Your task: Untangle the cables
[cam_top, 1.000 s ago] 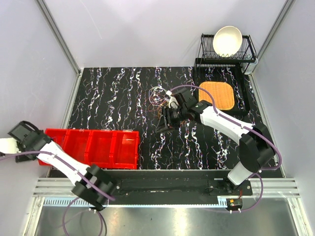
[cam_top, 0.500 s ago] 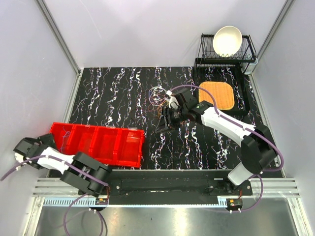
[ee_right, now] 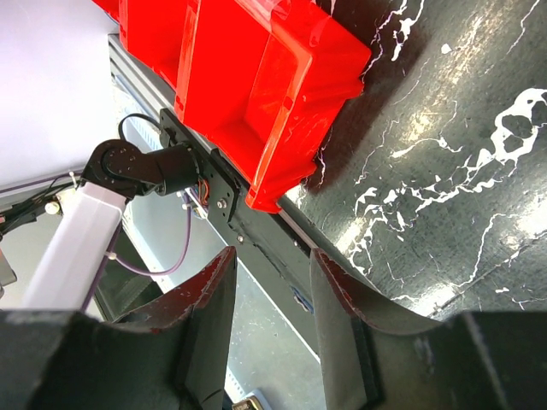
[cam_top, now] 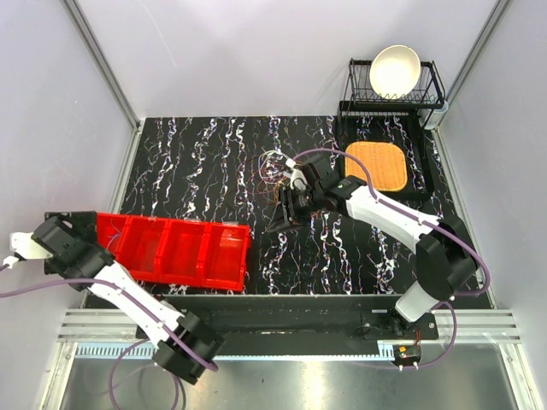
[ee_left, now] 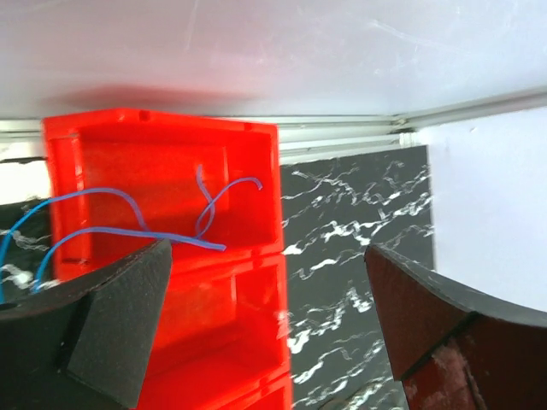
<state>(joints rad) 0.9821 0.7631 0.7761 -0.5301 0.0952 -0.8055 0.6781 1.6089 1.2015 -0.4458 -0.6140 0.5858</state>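
Pale grey walls (cam_top: 256, 51) enclose a black, white-veined tabletop (cam_top: 197, 162).

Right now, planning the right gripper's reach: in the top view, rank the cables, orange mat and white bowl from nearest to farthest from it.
1. Cables, just behind the right gripper.
2. Orange mat, back right.
3. White bowl, in the rack, far corner.

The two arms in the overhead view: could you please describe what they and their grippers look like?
Both the left arm and the right arm have white links between bulky black joints. A thin purple hose loops loosely along each. The left gripper and the right gripper each have two broad, matte black fingers, seen close up in the wrist views.
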